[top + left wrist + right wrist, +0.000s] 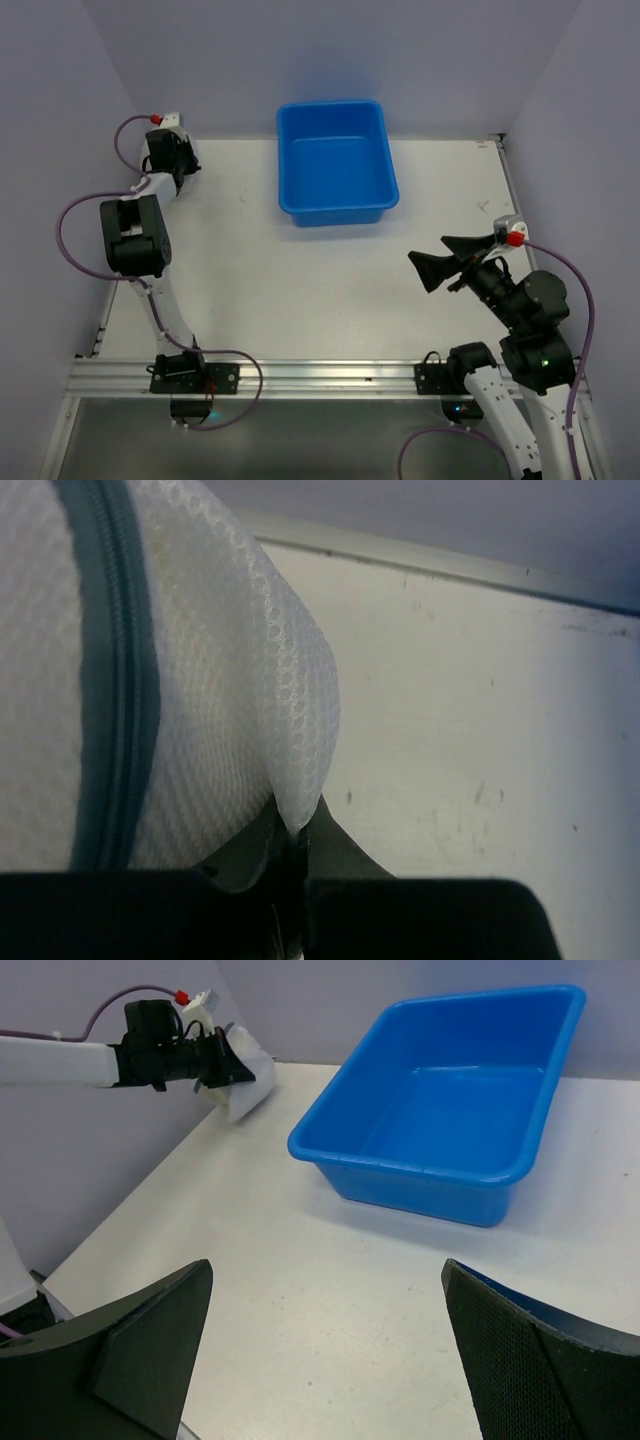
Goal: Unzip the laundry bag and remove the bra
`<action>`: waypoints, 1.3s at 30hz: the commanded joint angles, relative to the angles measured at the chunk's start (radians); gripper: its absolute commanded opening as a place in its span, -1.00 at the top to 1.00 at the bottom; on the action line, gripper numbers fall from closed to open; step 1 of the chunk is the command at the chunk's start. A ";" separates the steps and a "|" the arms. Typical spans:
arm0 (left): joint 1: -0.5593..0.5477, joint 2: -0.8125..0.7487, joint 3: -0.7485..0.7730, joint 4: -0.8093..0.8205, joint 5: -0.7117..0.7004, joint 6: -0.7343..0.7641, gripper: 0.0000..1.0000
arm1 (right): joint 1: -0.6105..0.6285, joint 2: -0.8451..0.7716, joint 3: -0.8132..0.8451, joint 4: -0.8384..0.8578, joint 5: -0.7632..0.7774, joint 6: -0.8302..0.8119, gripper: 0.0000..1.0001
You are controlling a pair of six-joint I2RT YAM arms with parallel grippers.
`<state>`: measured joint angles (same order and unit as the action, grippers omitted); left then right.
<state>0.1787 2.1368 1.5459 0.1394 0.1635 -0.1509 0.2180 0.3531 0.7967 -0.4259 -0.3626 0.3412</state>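
Nearest me, the right gripper [430, 252] hangs above the table [300, 290], on the near right of the tub [338, 210]. Its fingers [130, 1360] are spread wide apart with nothing between them, and they point toward the tub. From its own camera the tub's inside looks bare blue plastic.

The tub sits at the far middle of the table, close to the back wall and well apart from both grippers.

Farther off, to the far left of the tub, the left arm reaches into the back corner by the wall. The left gripper [292, 870] is there, and its fingers are pressed together on a pinch of the bag [200, 680]. They grip a fold of white mesh at the bag's edge. The bag hangs off the fingertips, held up off the table, with its bulk bulging to one side of the grip.

The dark zip [115, 680] runs as one closed line around the mesh, a little way from the pinched fold. Through the mesh I can make out only white, so I can't tell what lies inside. Seen from the right wrist, the bag is a small pale lump at the end of the arm, level with the tub's far rim.
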 commanded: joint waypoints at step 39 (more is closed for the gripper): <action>-1.670 -0.498 -0.273 -0.957 -0.953 -0.858 -0.93 | 0.001 -0.026 0.013 -0.091 0.132 0.117 -0.97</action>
<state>-1.4712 1.7023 1.1946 -0.7361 -0.6956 -0.9615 0.2180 0.3447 0.7937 -0.5175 -0.2859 0.4339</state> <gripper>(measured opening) 0.953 0.986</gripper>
